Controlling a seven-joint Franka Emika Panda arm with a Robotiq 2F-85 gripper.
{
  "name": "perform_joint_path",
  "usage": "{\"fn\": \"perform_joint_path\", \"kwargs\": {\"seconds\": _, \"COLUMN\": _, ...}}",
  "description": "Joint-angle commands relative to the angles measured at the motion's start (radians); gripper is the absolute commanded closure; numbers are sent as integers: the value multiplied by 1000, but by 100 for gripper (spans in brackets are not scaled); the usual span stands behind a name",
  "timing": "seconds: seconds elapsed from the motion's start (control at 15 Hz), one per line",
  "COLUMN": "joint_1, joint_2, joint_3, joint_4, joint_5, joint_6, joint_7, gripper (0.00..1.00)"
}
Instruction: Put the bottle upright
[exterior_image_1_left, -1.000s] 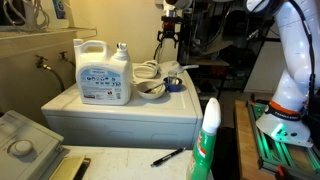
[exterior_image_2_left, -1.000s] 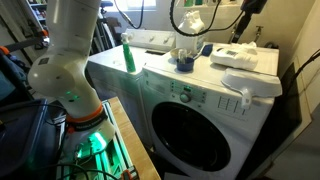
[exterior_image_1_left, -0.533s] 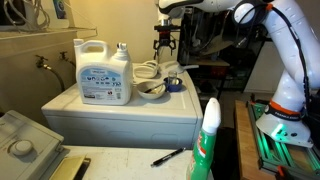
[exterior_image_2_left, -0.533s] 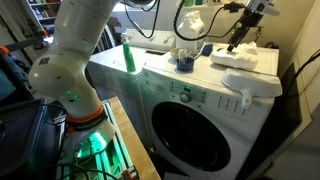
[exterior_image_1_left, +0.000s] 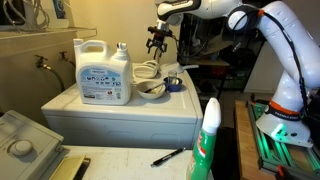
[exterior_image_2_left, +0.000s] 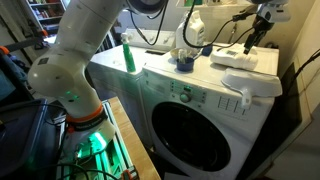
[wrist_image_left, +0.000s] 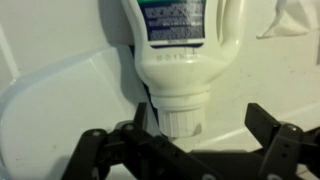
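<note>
Our gripper (wrist_image_left: 185, 140) hangs with jaws wide, the bottle (wrist_image_left: 185, 60) lying cap-first between them; we should descend centred and close on its neck

White arm (exterior_image_1_left: 285, 50) outstretched high, gripper (exterior_image_1_left: 155, 45) downward, jaws wide apart.

Two white machine tops (exterior_image_2_left: 160, 78) carried the items. In an exterior view, large white detergent jug (exterior_image_1_left: 103, 72) stood upright at one end, label outward. Bowl (exterior_image_1_left: 151, 89) sat near the middle, with blue cup (exterior_image_1_left: 173, 84) just beside it; cup also seen in the other camera (exterior_image_2_left: 185, 63). Flat white object (exterior_image_2_left: 240, 60) lay at the opposite end. Wrist view: the bottle (wrist_image_left: 180, 45) lay on its side on the white surface, cap toward the camera. Green bottle (exterior_image_2_left: 128, 56) stood upright at a corner; on a top or just behind it, undetermined.
</note>
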Motion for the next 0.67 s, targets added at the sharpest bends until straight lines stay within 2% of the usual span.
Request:
{"fn": "perform_joint_path", "kwargs": {"seconds": 0.0, "joint_1": -23, "joint_2": 88, "joint_3": -17, "joint_4": 97, "joint_5": 2, "joint_6": 5, "joint_7": 47, "gripper": 0}}
{"fn": "perform_joint_path", "kwargs": {"seconds": 0.13, "joint_1": -44, "joint_2": 113, "joint_3": 1, "joint_4": 141, "joint_5": -31, "joint_6": -116, "joint_7": 34, "gripper": 0}}
{"fn": "perform_joint_path", "kwargs": {"seconds": 0.2, "joint_1": -53, "joint_2": 125, "joint_3": 9, "joint_4": 159, "joint_5": -23, "joint_6": -137, "joint_7": 26, "gripper": 0}}
{"fn": "perform_joint_path", "kwargs": {"seconds": 0.6, "joint_1": -55, "joint_2": 186, "joint_3": -2, "joint_4": 213, "joint_5": 18, "joint_6": -96, "joint_7": 39, "gripper": 0}}
